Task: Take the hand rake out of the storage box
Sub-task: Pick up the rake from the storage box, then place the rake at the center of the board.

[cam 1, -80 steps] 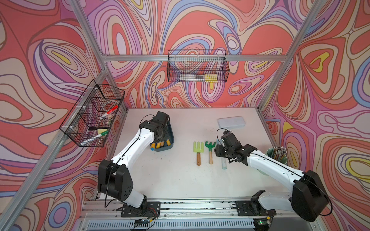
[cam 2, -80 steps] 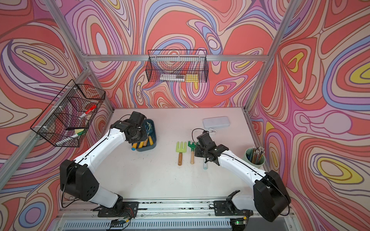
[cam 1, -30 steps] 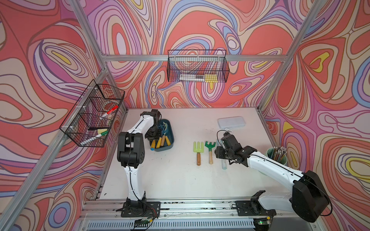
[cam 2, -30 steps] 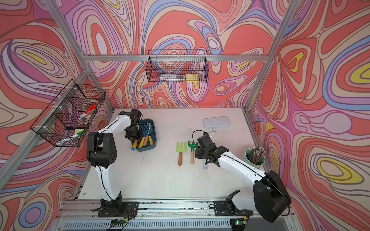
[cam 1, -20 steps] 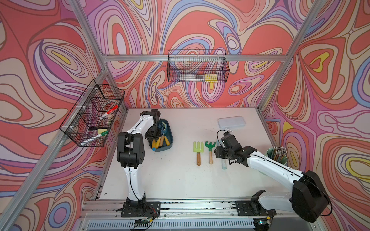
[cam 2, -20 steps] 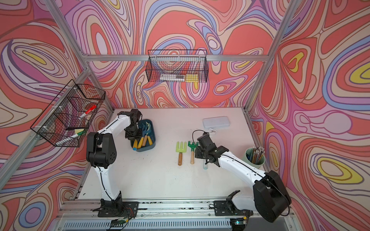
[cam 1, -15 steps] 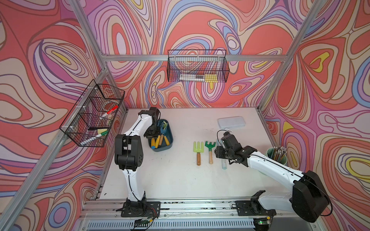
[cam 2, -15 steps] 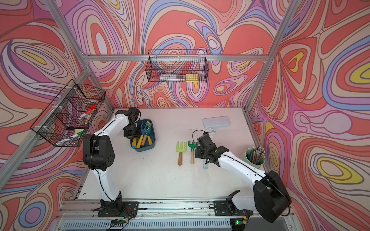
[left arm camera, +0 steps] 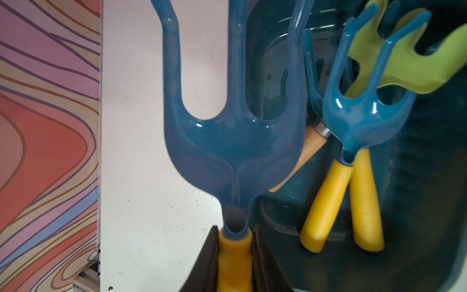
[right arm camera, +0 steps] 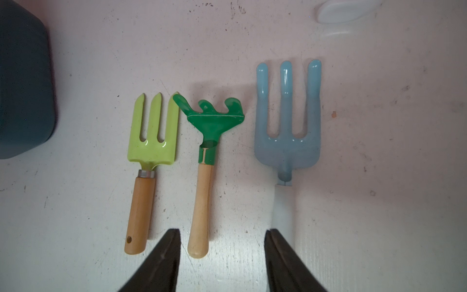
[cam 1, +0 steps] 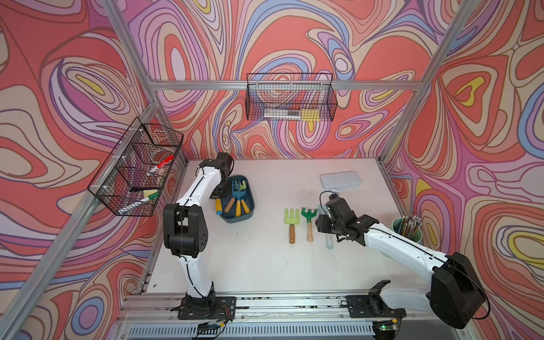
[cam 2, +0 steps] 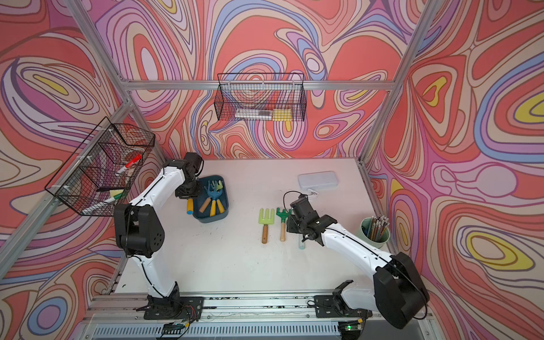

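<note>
Left wrist view: hand rake (left arm camera: 232,149) tine tips clipped by frame edge; handle runs out of frame inside the left gripper (left arm camera: 235,252). Storage box (left arm camera: 429,202) cropped on two sides. Both top views: rake head hidden under left arm (cam 1: 203,188). Pale blue fork (right arm camera: 286,131) handle vanishes behind the right gripper (right arm camera: 222,235). Rear wire basket (cam 1: 256,100) contents too small to ID.

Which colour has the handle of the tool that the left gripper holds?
The handle is yellow, under a blue head. It shows best in the left wrist view.
</note>
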You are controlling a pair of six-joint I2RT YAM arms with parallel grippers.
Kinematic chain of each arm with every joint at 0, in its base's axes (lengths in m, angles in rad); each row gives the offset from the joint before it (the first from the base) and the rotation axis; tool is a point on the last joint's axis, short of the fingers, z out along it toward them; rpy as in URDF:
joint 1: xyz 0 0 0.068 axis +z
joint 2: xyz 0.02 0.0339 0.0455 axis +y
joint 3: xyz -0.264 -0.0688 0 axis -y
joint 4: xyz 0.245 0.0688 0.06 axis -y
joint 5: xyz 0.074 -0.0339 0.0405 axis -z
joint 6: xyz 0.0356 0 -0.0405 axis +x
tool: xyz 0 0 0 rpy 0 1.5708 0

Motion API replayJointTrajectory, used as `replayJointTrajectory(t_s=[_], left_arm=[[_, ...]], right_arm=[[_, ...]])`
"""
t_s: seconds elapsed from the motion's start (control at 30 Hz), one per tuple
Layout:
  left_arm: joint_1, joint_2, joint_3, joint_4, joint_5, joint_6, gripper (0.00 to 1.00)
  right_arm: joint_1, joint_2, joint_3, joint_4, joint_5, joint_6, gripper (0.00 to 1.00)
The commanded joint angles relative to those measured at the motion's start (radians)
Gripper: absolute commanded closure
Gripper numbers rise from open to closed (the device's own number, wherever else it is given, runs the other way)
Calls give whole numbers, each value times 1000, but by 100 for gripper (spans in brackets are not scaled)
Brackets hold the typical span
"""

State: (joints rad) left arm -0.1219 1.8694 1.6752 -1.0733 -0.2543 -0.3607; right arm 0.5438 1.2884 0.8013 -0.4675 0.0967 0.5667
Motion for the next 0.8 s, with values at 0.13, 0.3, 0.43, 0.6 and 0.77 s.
replayJointTrajectory(t_s=[0.13, 0.3, 0.43, 0.6, 0.77], left_arm=[[-232, -200, -77, 73, 102, -69, 90], [-423, -238, -219, 200, 141, -173, 90], [-562, -190, -284, 274, 109, -259, 90], [-599, -120, -349, 351, 115, -314, 90], [-599, -67, -414, 435, 137, -336, 91]], right_arm=[[-3, -58, 4, -14, 62, 12, 45], [-4, -73, 29, -52, 70, 2, 45], [-3, -49, 21, -49, 50, 7, 45], [-2, -69, 9, -39, 38, 19, 45], [-2, -60, -3, -26, 10, 23, 45]])
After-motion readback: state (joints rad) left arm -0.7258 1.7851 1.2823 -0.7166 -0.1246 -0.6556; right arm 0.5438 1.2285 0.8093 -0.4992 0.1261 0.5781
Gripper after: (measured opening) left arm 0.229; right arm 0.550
